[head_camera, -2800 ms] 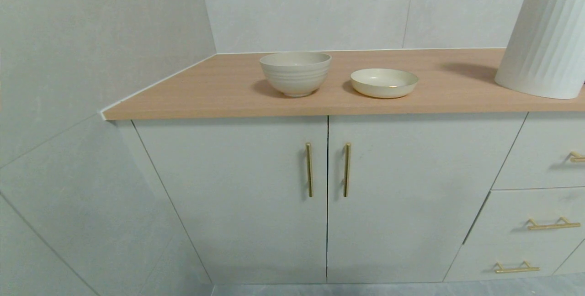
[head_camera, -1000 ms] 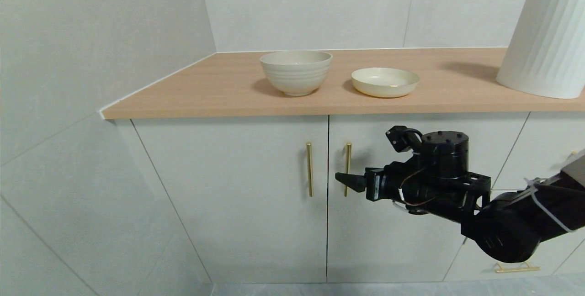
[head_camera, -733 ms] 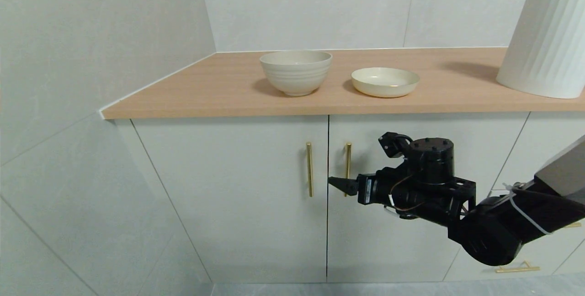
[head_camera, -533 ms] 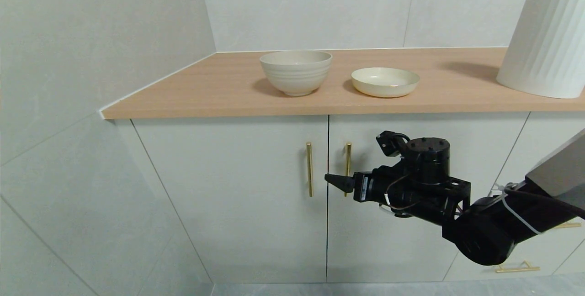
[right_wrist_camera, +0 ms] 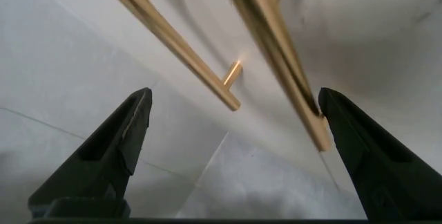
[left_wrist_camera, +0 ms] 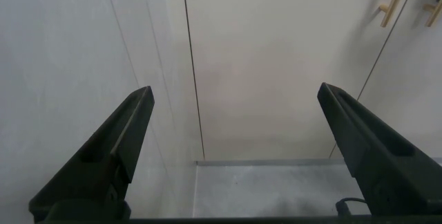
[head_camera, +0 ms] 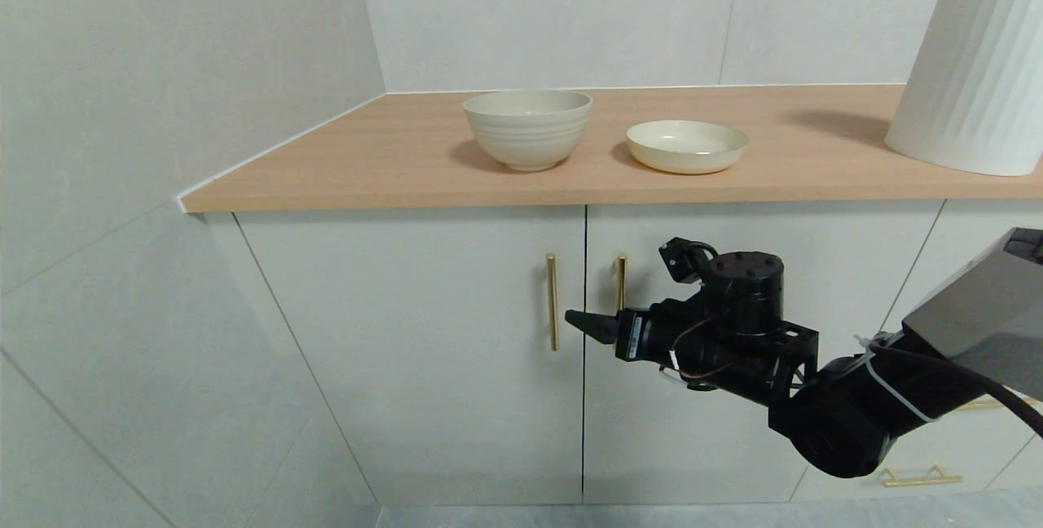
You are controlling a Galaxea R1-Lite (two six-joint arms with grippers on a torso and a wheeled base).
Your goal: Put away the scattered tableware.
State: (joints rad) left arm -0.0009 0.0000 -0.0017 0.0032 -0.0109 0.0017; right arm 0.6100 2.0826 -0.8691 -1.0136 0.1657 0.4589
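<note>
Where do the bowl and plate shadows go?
Head view: soft shadows lie on the countertop just left of the bowl and plate, a bigger one left of the white container; right wrist view: gold handles cast faint shadows on the door.

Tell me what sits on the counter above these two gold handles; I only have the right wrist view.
Observer: A ribbed cream bowl and a shallow cream dish stand apart on the wooden countertop.
Operator: Are the doors open?
Observer: No, both cabinet doors are shut; the right gripper sits level with the gold handles, tips between them.
Operator: And my other arm?
Observer: The left gripper hangs open, low, facing a cabinet panel and the floor.
</note>
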